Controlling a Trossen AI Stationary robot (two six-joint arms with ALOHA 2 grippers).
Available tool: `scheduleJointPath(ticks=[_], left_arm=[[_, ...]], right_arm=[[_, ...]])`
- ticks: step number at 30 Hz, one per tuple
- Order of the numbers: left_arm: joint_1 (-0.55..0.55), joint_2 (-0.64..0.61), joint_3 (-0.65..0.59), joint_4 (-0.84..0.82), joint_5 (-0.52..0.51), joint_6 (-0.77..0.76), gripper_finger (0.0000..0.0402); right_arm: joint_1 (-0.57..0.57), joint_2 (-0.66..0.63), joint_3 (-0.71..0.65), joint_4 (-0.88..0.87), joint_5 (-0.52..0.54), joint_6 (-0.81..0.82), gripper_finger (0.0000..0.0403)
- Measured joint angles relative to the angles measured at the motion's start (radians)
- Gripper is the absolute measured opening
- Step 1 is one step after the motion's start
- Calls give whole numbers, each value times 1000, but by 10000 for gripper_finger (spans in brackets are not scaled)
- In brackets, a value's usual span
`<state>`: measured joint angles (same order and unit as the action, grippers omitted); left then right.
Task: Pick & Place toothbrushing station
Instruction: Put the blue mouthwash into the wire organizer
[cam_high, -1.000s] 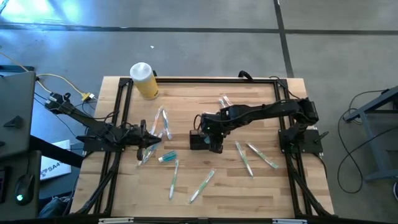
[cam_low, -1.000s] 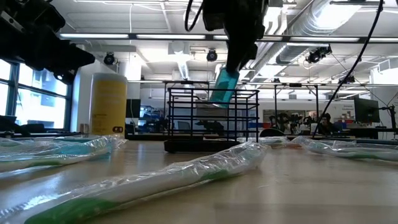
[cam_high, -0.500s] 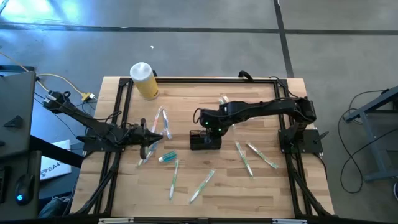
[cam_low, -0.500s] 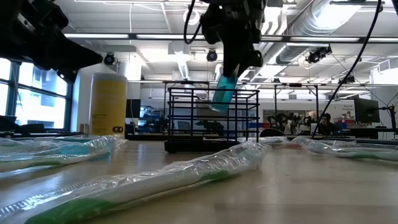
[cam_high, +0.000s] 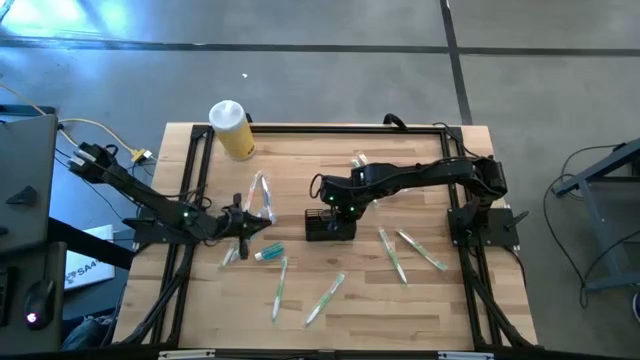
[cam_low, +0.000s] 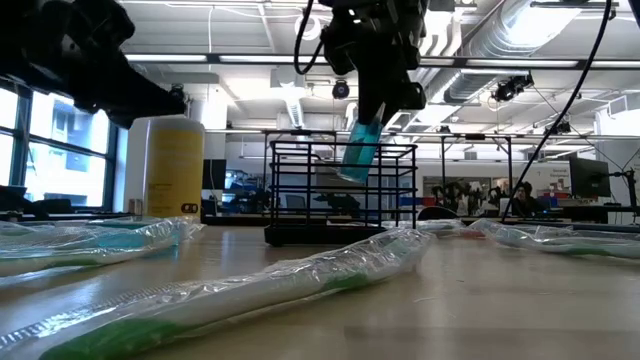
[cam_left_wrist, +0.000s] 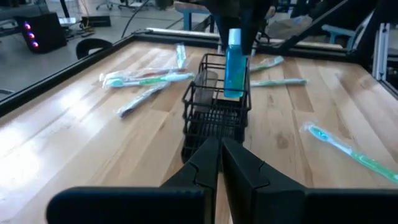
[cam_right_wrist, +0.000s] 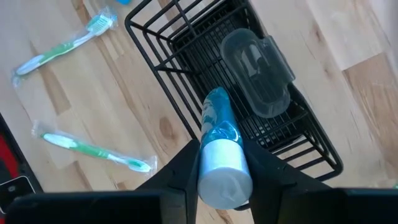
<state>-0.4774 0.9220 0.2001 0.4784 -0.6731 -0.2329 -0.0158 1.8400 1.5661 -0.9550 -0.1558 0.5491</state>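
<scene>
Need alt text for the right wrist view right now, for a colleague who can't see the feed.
The right gripper holds a blue tube with a white cap upright over the black mesh caddy, its lower end inside the rim. A clear plastic case lies in the caddy, and two wrapped green toothbrushes lie on the wooden table beside it.

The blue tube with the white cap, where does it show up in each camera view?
High view: hidden under the right gripper.
Low view: blue tube, top centre, tilted into the caddy.
Left wrist view: upper centre, above the caddy.
Right wrist view: bottom centre, between the fingers.
Shared landmark: the black mesh caddy.
</scene>
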Motion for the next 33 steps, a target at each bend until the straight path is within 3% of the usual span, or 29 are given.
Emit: scheduleJointPath(ticks=[15, 24, 33], left_arm=[[0, 301, 193, -10, -84, 75, 19], [0, 314, 193, -7, -104, 80, 19], [0, 314, 194, -4, -68, 81, 19]], right_arm=[[0, 12, -1, 10, 23, 0, 86], [0, 19, 0, 36, -2, -7, 89], [6, 19, 0, 39, -6, -144, 89]])
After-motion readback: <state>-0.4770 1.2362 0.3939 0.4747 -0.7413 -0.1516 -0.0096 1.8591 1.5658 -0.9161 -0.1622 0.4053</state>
